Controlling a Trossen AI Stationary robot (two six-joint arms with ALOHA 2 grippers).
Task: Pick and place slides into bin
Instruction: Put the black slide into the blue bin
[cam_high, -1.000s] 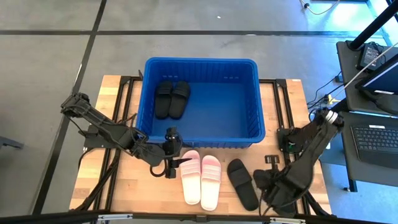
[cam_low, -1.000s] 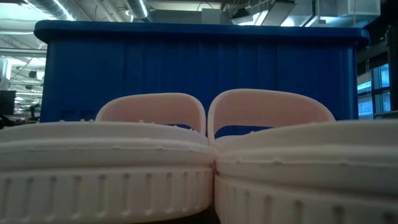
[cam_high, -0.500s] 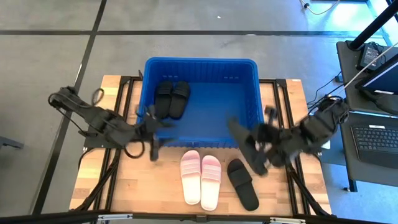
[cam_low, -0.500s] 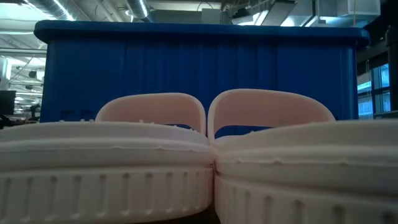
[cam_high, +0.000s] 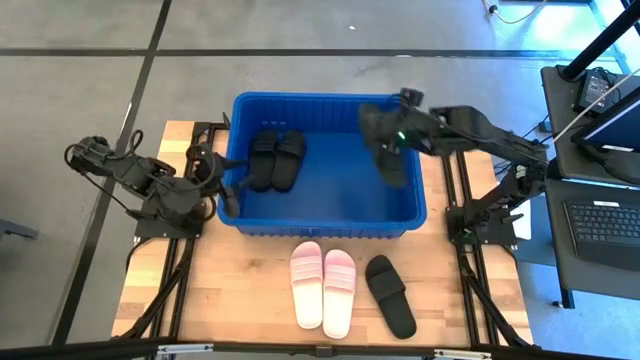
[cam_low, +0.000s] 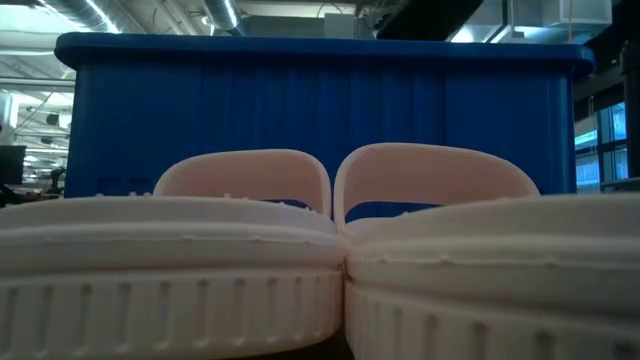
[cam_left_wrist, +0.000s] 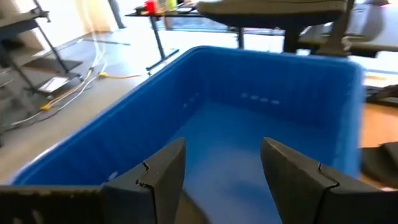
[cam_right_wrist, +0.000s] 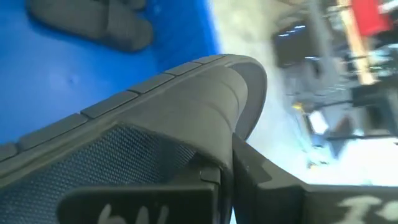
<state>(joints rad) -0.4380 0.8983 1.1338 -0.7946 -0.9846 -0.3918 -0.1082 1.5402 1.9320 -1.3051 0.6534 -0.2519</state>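
One matte black slide (cam_high: 385, 150), clenched in the right tool (cam_high: 398, 135), has risen from the desk to above the blue plastic bin (cam_high: 322, 104); left tool (cam_high: 228, 190) released.

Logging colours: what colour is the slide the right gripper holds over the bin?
Black slide; clearest in the high view.

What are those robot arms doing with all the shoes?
They are putting sandals into the blue bin. The right gripper holds a black sandal over the bin's right side. The left gripper sits empty, jaws open, at the bin's left wall. Two black sandals already lie inside. Two pink sandals and one more black one wait on the table.
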